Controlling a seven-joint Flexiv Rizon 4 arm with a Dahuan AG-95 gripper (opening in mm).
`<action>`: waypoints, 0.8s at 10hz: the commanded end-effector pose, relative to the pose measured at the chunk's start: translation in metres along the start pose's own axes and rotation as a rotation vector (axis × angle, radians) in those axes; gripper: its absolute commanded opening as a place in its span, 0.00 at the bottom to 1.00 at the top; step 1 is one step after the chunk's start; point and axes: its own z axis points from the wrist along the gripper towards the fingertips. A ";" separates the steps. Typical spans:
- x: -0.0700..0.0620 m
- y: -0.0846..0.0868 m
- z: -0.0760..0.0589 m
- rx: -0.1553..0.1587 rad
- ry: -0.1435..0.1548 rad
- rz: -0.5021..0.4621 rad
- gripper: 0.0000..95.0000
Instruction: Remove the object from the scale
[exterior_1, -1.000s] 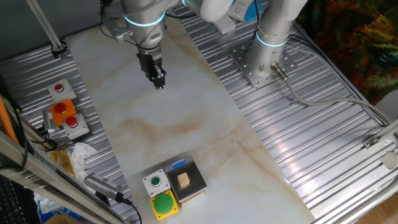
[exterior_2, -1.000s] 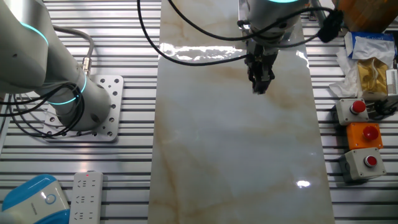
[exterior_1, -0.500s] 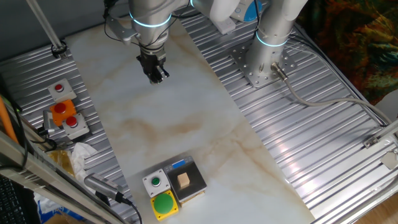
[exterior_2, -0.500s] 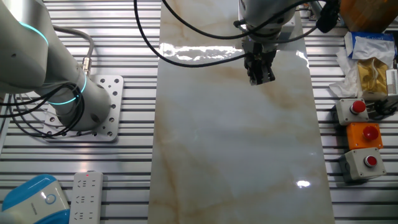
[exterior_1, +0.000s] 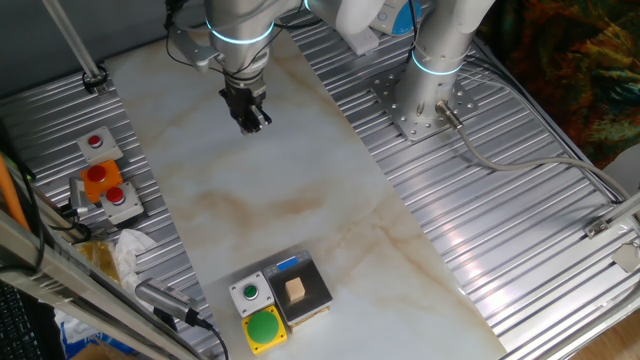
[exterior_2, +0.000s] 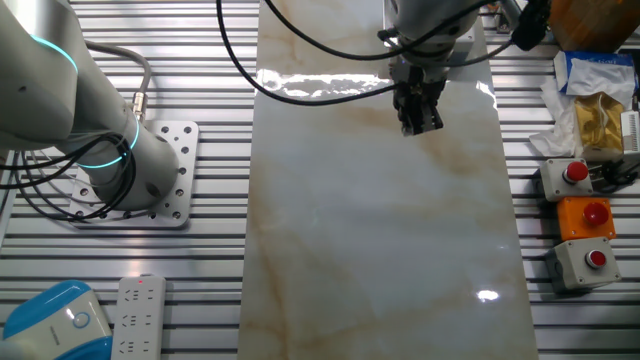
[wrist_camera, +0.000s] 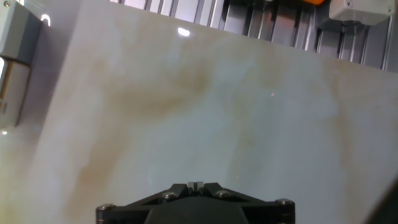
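Note:
The tiny tan wooden cube (exterior_1: 295, 290) sits on the dark plate of the small scale (exterior_1: 312, 280), which has a blue mark at its far edge, near the front of the marble slab in one fixed view. My gripper (exterior_1: 253, 125) hangs over the far end of the slab, well away from the scale, with its fingers pressed together and nothing between them. It also shows in the other fixed view (exterior_2: 420, 124) and at the bottom of the hand view (wrist_camera: 195, 185). The scale's edge (wrist_camera: 13, 62) shows at the hand view's left side; the cube is out of that view.
A grey box with a small green button (exterior_1: 248, 293) and a yellow box with a big green button (exterior_1: 265, 328) stand beside the scale. Red and orange button boxes (exterior_1: 105, 183) sit on the left grating. The arm's base (exterior_1: 430, 95) stands at the right.
The gripper is holding still. The cube and scale have not moved.

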 end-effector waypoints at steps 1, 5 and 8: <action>0.000 0.000 -0.001 -0.002 0.000 0.001 0.00; 0.000 0.002 -0.004 -0.002 0.000 -0.007 0.00; -0.001 0.039 -0.009 0.004 -0.005 0.014 0.00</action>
